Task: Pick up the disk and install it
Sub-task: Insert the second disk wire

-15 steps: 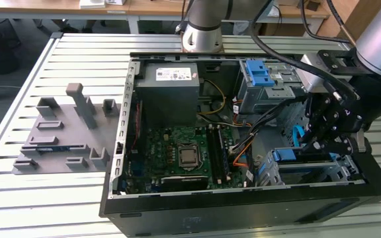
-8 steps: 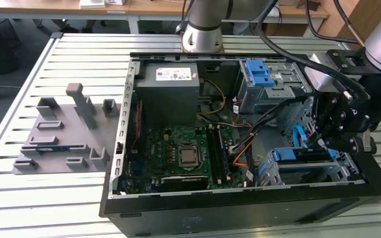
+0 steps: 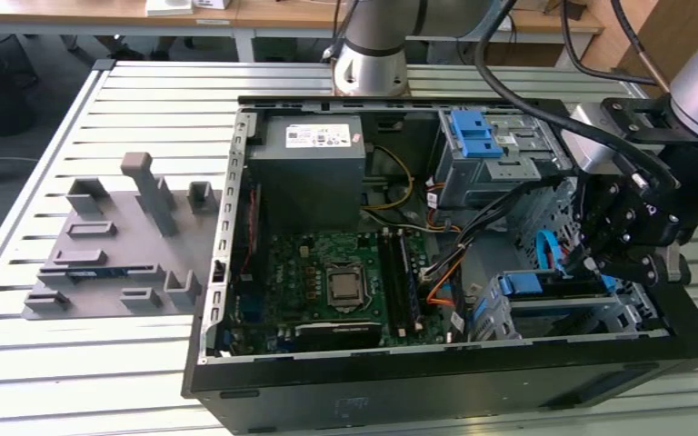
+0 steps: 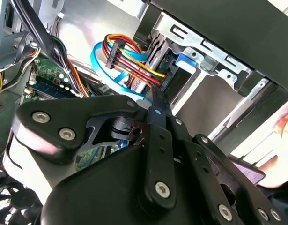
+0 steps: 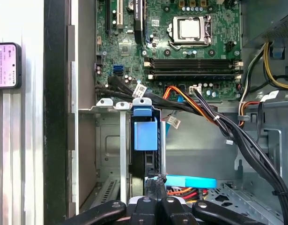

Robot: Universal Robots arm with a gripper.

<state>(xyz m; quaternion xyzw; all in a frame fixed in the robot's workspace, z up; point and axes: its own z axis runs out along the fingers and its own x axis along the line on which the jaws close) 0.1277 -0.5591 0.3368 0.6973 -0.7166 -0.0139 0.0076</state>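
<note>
The disk (image 5: 144, 133) stands on edge inside the lower drive bay of the open computer case, its blue plastic bracket facing up; in the exterior view the disk (image 3: 553, 284) sits in the bay at the case's near right corner. My gripper (image 3: 594, 262) hangs right over that bay. In the second wrist view the gripper (image 4: 156, 99) has its fingers drawn together, the tips beside a black connector (image 4: 116, 48) with red, yellow and orange wires and a light blue data cable (image 4: 100, 65). In the first wrist view the gripper (image 5: 156, 180) is just behind the disk's rear end. I see nothing held between the fingers.
The motherboard (image 3: 337, 282), a grey power-supply box (image 3: 313, 159) and an upper metal cage with a blue latch (image 3: 485, 136) crowd the case. Black cable bundles (image 5: 218, 119) cross beside the bay. A grey fixture tray (image 3: 119, 245) lies at the exterior view's left. A phone-like device (image 5: 5, 65) lies outside the case.
</note>
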